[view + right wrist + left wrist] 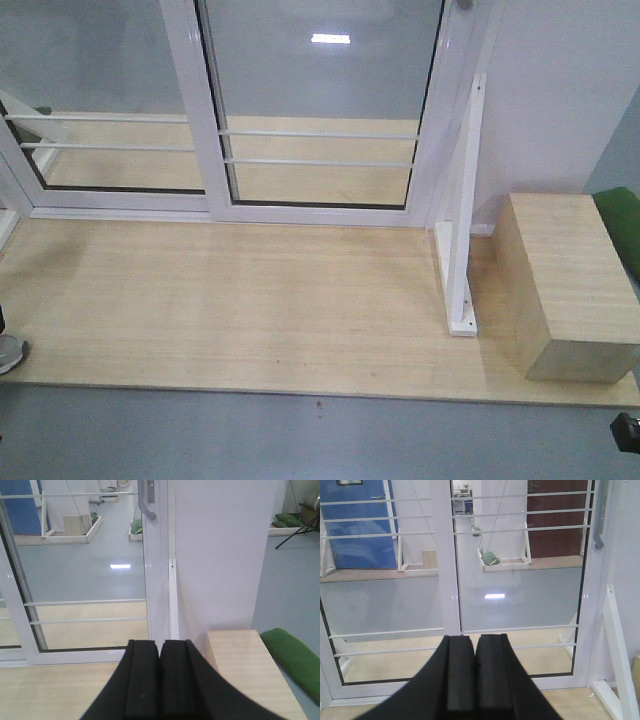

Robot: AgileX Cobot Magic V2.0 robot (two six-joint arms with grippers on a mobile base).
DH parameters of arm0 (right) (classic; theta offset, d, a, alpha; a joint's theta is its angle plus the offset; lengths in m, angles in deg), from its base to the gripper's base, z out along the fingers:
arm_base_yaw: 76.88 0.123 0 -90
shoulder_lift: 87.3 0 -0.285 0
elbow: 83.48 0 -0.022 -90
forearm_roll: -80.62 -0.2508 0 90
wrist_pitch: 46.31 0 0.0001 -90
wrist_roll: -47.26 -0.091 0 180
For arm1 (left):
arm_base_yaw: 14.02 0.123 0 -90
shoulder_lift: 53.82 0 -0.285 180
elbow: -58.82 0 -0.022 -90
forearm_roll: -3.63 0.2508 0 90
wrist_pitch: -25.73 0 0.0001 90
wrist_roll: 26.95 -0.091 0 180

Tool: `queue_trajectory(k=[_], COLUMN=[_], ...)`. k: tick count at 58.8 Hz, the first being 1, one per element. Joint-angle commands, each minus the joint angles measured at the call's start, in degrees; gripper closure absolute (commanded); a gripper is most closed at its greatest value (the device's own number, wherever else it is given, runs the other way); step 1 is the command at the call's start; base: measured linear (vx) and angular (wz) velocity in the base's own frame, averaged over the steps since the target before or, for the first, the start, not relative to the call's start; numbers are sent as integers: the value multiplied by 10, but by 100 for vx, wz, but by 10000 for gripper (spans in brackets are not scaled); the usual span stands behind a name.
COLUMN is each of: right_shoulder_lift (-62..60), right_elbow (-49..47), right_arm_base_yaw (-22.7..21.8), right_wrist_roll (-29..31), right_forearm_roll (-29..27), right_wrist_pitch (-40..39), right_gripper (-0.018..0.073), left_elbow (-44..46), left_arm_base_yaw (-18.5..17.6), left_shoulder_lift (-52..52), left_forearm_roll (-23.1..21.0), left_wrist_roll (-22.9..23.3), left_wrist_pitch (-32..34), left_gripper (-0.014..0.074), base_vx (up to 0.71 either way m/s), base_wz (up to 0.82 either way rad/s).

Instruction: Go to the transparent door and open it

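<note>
– Upper centre of the front view, the door point(320, 100) looks closed, well apart from the robot. How do we close in?
– Drive nearer and square to it, aiming for the handle point(146, 502) on its right stile. Left gripper point(475, 680): fingers pressed together, empty. Right gripper point(160, 680): the same. Part one before reaching.
</note>
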Motion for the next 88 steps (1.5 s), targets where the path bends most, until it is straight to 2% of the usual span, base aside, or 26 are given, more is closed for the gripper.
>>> queue_trajectory(k=[1,46,88], right_shoulder_lift=[-8,-8,-8], right_elbow=[6,6,6], right_arm_base_yaw=[1,1,1], right_wrist_roll=[3,3,3], right_forearm_roll=[3,3,3], right_wrist_pitch=[-50,-50,-50], right_gripper=[567,567,567], left_elbow=[-18,-18,-18], left_arm_base_yaw=[-2,-2,-2], left_shoulder_lift=[-6,-6,-6], left_forearm_roll=[-1,-1,-1], left_wrist_roll=[5,5,5], left_wrist_pitch=[49,49,49], left_gripper=[602,602,602], base_vx=[52,44,22], base_wz=[0,-3,-4])
